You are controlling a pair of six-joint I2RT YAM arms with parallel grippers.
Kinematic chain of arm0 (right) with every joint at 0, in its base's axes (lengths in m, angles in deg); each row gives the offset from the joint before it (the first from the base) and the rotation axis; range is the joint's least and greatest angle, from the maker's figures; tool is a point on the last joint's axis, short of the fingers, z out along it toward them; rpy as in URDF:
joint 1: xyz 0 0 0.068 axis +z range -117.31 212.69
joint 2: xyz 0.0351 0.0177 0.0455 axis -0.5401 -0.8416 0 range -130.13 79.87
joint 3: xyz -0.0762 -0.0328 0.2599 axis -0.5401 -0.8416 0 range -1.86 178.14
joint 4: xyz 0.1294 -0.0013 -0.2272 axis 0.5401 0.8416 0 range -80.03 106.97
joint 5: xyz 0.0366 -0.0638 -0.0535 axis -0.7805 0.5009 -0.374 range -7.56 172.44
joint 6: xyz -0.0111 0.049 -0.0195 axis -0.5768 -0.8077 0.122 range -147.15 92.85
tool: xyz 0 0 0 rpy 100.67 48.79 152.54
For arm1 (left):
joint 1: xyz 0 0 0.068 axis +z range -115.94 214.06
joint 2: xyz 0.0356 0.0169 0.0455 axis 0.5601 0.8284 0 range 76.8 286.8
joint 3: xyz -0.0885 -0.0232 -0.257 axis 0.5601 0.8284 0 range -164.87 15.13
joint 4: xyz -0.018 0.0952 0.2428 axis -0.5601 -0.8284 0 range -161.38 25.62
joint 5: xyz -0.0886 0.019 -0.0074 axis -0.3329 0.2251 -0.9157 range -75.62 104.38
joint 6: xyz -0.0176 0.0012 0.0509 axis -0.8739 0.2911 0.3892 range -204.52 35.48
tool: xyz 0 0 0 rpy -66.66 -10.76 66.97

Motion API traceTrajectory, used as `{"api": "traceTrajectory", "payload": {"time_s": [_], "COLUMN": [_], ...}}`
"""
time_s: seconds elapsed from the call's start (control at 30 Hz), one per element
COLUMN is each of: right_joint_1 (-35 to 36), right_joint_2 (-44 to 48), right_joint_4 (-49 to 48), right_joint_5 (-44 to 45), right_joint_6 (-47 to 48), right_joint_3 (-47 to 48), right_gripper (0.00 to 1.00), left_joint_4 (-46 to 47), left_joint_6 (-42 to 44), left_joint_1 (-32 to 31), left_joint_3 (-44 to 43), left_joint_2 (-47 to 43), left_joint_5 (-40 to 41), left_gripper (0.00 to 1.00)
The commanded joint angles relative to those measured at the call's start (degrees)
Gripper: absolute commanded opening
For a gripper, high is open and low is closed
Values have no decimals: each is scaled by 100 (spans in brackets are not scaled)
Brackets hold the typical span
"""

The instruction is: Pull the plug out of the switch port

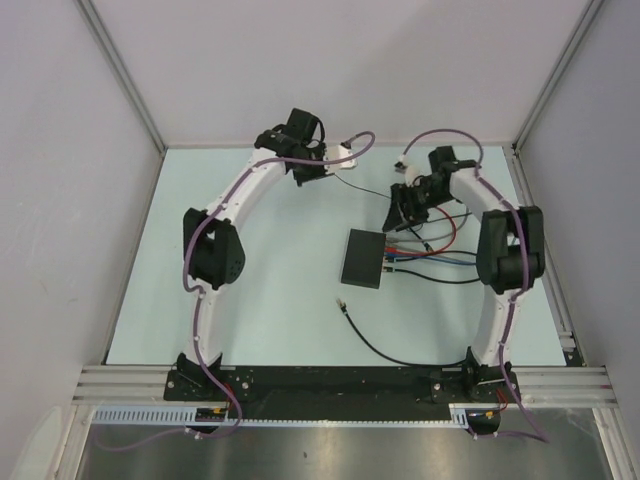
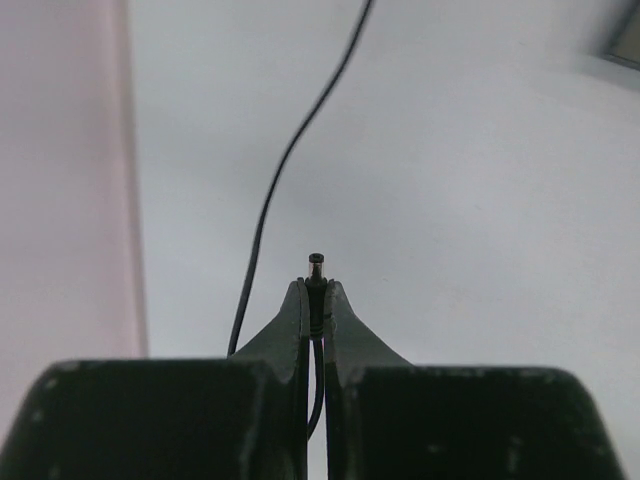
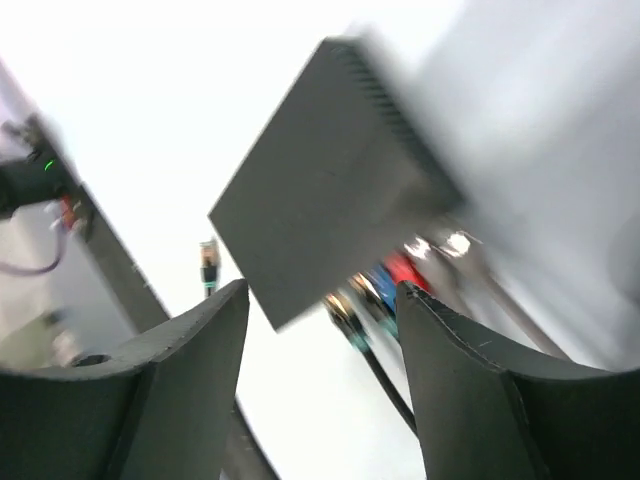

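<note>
Left gripper (image 2: pixel 316 292) is clamped tight on a small black plug (image 2: pixel 316 262), well apart from the black switch box (image 1: pixel 362 258), with the thin cable (image 2: pixel 275 180) trailing over the table (image 1: pixel 270 280). Right gripper (image 3: pixel 322 295) hangs above the box, jaws parted, holding nothing. The switch port (image 1: pixel 386 258) lies on the box's right short edge, where 4 colours of leads (image 1: pixel 430 262), red, blue, grey and black, are plugged in. Which socket cannot be told.

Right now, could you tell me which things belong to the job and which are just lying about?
Job: black switch box; barrel plug pinched in left tool; right tool, open, facing it.
Lying about: loose black cable; red cable; blue cable.
</note>
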Motion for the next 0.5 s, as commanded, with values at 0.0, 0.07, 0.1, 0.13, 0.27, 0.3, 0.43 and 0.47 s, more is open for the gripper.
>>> {"api": "traceTrajectory", "payload": {"time_s": [0.0,0.07,0.1,0.13,0.27,0.3,0.43,0.47], "right_joint_1": [-571,-816,-870,-905,-915,-853,-651,-642], "right_joint_2": [993,1127,1188,1258,1312,1355,1514,1557], "right_joint_4": [-172,-532,-672,-926,-1060,-1087,-955,-920], "right_joint_5": [632,887,984,1176,1275,1301,1389,1398], "right_joint_6": [218,60,-141,-230,-477,-477,-319,-310], "right_joint_3": [188,197,188,197,285,259,135,118], "right_gripper": [66,66,66,66,66,66,66,66], "left_joint_4": [564,1040,1260,1637,2106,2150,1923,1687], "left_joint_6": [130,165,183,305,604,605,289,-51], "left_joint_1": [-64,-46,-37,-20,77,103,147,147], "left_joint_3": [-376,-376,-385,-446,-788,-833,-825,-825], "left_joint_2": [322,384,471,542,1016,1139,1106,1018], "left_joint_5": [325,903,1081,1405,2724,2840,2745,2587], "left_gripper": [0,0,0,0,0,8,61,66]}}
